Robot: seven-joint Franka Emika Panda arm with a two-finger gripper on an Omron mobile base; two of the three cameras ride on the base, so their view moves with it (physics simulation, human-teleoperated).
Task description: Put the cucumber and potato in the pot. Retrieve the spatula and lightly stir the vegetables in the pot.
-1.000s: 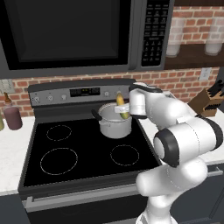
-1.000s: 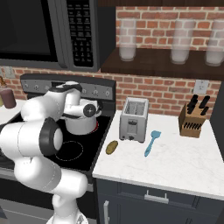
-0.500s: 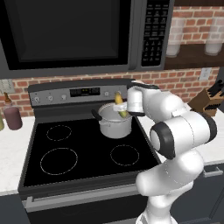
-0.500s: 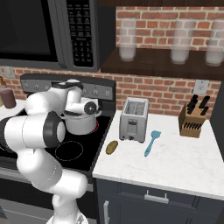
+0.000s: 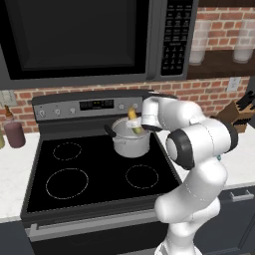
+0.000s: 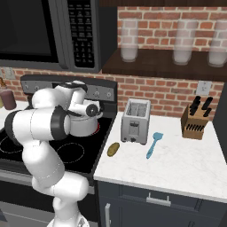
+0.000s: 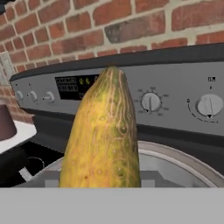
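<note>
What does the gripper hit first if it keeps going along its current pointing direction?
Probably the stove's control panel. The gripper holds the cucumber over the pot, and the hand view looks across the pot's rim at the panel's knobs. Depth is unclear, so the pot's far rim could come first.

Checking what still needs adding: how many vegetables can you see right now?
2: the cucumber, held upright in the pincer over the pot, and the potato on the counter beside the stove.

The pot stands on the black stove, at the back right burner. The gripper holds the cucumber upright over the pot's rim — its lower end dips inside. A dark bottle stands on the left counter.
</note>
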